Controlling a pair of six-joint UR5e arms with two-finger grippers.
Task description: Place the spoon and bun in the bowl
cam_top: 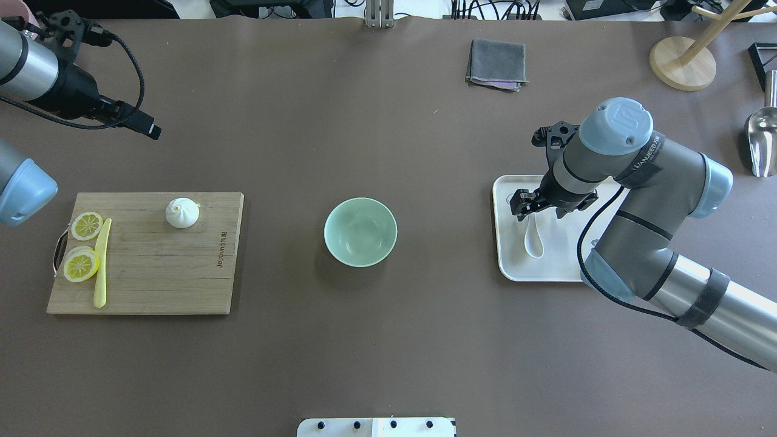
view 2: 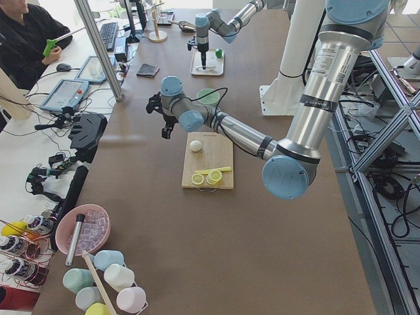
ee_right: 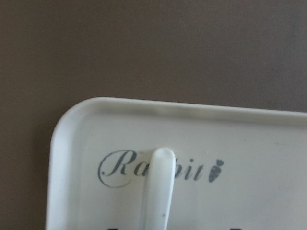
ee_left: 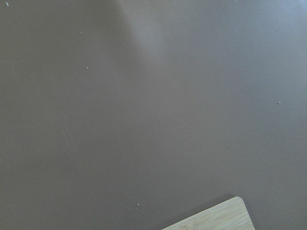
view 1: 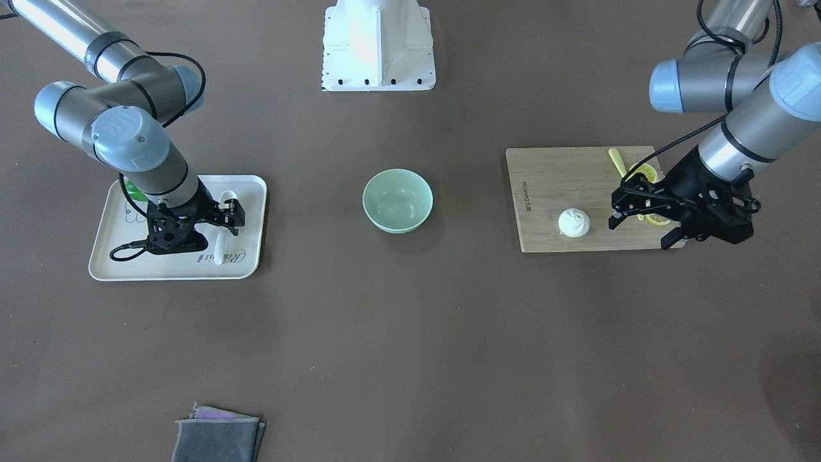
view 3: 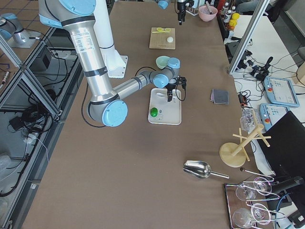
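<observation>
Spoon (cam_top: 533, 241): white, glossy, with a deep oval scoop and a short thick handle. It lies flat on a cream tray (view 1: 253, 192) on the robot's right side of the table. The scoop points toward the robot, and the handle end rests over the printed word "Rabbit".

Right gripper (cam_top: 525, 205): low over the spoon handle, fingers spread to either side of it. No contact with the handle can be made out.

Small green item (view 1: 135, 190): on the same tray, partly hidden behind the right arm.

Bowl (view 1: 397, 224): round, pale mint green, with plain smooth sides and nothing inside. It stands upright on the brown table at mid-table, between the tray and the board and well apart from both.

Bun (view 1: 574, 222): small, white and round, with a pleated, twisted top. It sits on a wooden cutting board (view 1: 551, 186) on the robot's left side, near the board's far edge.

Lemon slices (cam_top: 87, 225): two, yellow, at the board's outer end. A thin pale-yellow knife (cam_top: 102, 261) lies just beside them.

Left gripper (view 1: 641, 232): raised above the table, fingers wide apart and holding nothing, clear of the bun.

Grey cloth (view 1: 218, 436): folded, at the table's far edge.
</observation>
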